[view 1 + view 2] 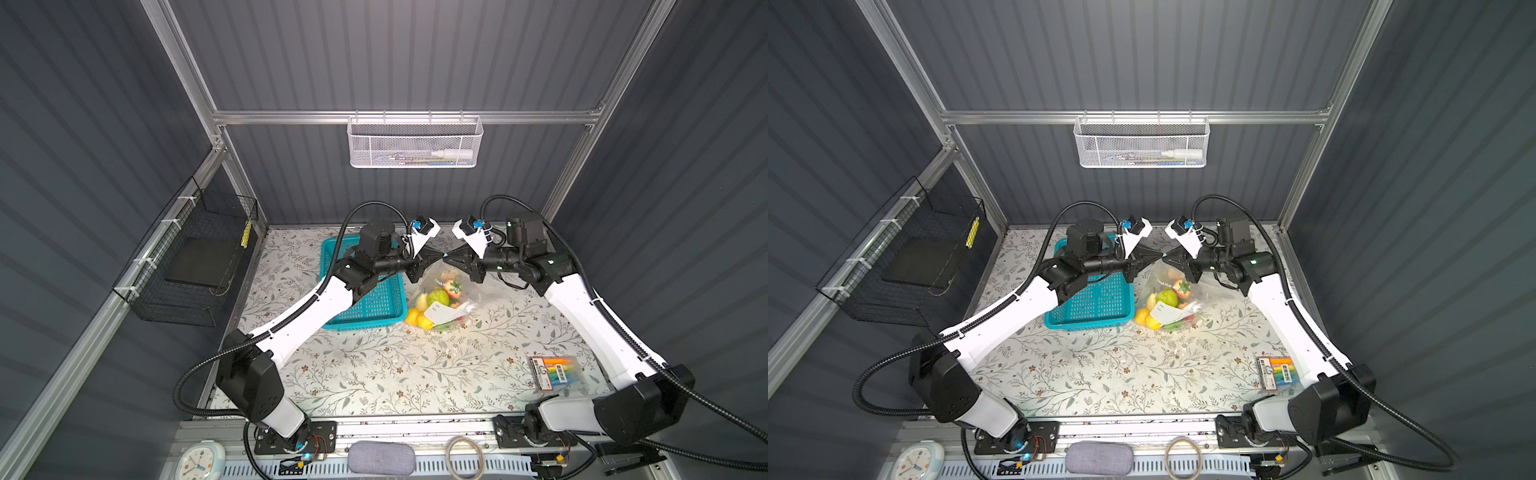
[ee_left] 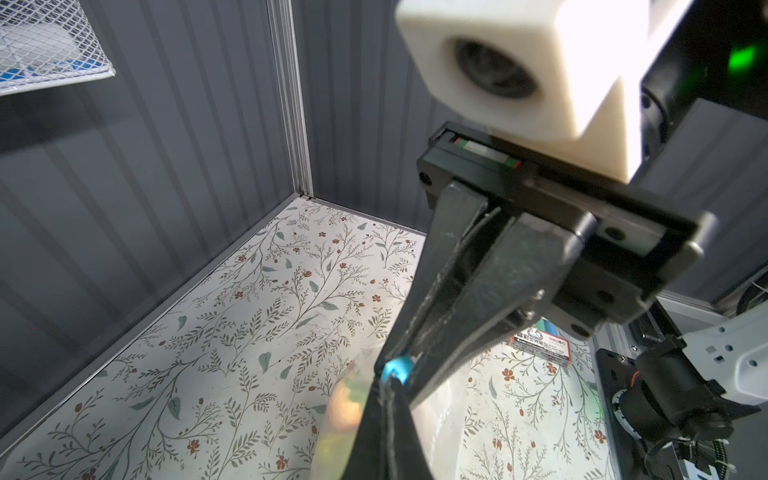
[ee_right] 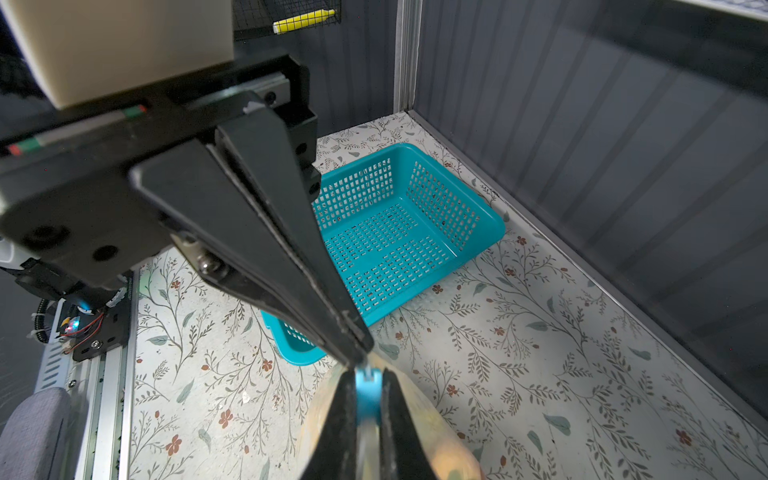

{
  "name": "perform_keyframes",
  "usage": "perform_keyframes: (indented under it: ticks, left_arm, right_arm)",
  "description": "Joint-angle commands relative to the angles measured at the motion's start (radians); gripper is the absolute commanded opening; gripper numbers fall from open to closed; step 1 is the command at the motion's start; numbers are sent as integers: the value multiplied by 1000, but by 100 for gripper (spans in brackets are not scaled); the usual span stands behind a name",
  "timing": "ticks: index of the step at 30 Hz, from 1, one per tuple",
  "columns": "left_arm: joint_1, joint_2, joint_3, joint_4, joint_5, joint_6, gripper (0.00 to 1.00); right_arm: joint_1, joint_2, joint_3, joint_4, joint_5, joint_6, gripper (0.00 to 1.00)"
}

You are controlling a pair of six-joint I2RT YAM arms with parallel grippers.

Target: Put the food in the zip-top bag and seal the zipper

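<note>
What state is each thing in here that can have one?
left gripper: shut on zip-top bag mouth edge.
right gripper: shut on zipper slider.
zip-top bag: held up by its mouth; sealed or not unclear.
food: inside the bag.
teal basket: upright, empty.
marker pack: flat on table, untouched.

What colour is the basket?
The basket is teal, with little holes all over. It shows best in the right wrist view.
</note>
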Motion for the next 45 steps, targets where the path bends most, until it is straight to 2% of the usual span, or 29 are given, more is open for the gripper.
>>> perform_keyframes:
  ticks: [1, 17, 20, 23, 27, 30, 33, 37, 45]
  left_arm:
    - [13, -2, 4, 54, -50, -4, 0]
    - [14, -10, 4, 20, -42, 15, 0]
    - [14, -2, 12, 18, 7, 14, 0]
    - [14, 16, 23, 29, 101, -10, 0]
    - [14, 49, 41, 33, 181, -43, 26]
    - [15, 57, 41, 19, 187, -39, 37]
    - [15, 63, 47, -14, 191, -12, 41]
    - [14, 85, 69, -49, 201, 17, 43]
    - [14, 151, 131, -74, 270, 35, 50]
  right_arm:
    - [0, -27, -32, -42, 20, 12, 0]
    - [-56, -71, -86, -30, 34, 38, 1]
    - [-56, -74, -86, -12, 10, 49, 1]
    - [-56, -76, -88, 12, -19, 56, 1]
    - [-56, -79, -109, 51, -26, 55, 1]
    - [-56, -84, -112, 63, -12, 40, 1]
    - [-56, -89, -109, 71, -23, 24, 0]
    - [-56, -102, -118, 91, -43, 12, 0]
    - [-56, -121, -124, 141, -75, 6, 0]
